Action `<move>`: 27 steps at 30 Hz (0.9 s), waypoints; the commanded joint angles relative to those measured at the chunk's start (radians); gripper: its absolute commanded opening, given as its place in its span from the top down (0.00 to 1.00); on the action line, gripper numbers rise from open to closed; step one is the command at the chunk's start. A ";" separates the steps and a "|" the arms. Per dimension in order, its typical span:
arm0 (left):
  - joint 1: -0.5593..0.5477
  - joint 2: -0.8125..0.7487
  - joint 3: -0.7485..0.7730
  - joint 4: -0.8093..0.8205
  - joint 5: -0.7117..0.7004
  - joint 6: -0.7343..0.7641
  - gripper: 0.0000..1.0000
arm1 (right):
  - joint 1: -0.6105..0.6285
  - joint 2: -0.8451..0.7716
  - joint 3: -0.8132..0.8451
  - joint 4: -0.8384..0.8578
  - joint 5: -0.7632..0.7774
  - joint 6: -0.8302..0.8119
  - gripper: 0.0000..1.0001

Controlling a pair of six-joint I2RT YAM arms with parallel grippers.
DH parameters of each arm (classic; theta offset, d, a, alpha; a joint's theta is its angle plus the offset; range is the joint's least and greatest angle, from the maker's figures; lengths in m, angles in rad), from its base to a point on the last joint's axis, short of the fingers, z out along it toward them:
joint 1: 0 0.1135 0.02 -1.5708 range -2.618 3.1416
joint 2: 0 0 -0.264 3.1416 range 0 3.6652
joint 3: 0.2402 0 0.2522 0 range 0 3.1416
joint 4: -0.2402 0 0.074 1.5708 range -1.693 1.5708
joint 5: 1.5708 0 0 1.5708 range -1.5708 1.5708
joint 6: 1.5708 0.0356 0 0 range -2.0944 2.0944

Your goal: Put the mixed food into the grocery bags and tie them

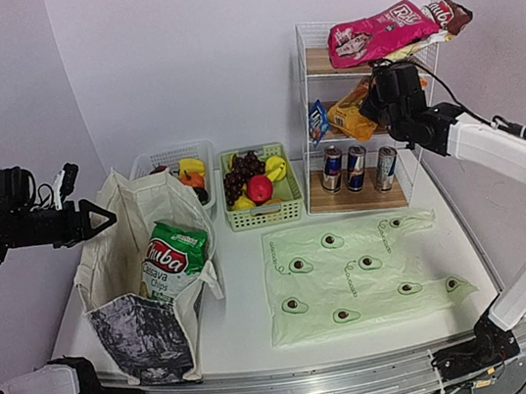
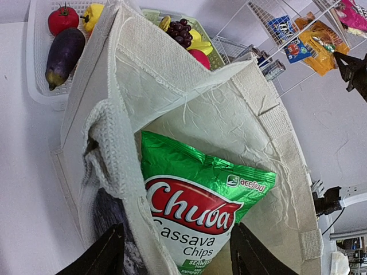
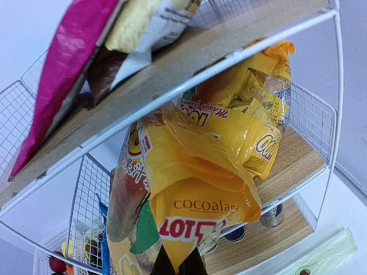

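The right gripper [image 3: 179, 264] is at the rack's [image 1: 300, 102] middle shelf, fingers pressed together on the lower edge of the orange packet [image 3: 195, 166], which hangs over that shelf's front. The left gripper [image 1: 100, 219] hovers over the tote's [image 1: 122, 278] open mouth with fingers partly open, and a green chips packet [image 1: 171, 260] stands inside the tote. The avocado bag [image 1: 354, 277] lies flat on the table [image 1: 242, 324] right of the tote, the fruit [image 1: 260, 188] sits in the green basket [image 1: 266, 218] behind it, and the cans [image 1: 357, 167] stand on the rack's bottom shelf
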 commanded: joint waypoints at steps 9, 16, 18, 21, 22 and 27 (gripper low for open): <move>-0.009 -0.018 0.033 0.026 0.025 -0.011 0.37 | 0.048 -0.184 -0.036 0.062 0.136 -0.180 1.00; -0.011 -0.020 0.026 0.029 0.024 -0.020 0.38 | 0.085 -0.242 -0.029 -0.006 0.079 -0.203 1.00; -0.011 -0.021 0.021 0.029 0.024 -0.023 0.38 | 0.092 -0.259 -0.024 -0.039 0.055 -0.199 1.00; -0.011 -0.025 0.015 0.029 0.022 -0.025 0.39 | 0.106 -0.287 -0.022 -0.106 0.030 -0.162 1.00; -0.011 -0.027 0.015 0.030 0.021 -0.026 0.39 | 0.113 -0.297 -0.024 -0.128 0.020 -0.144 1.00; -0.011 -0.029 0.013 0.031 0.019 -0.028 0.39 | 0.160 -0.321 -0.007 -0.218 -0.074 -0.068 1.00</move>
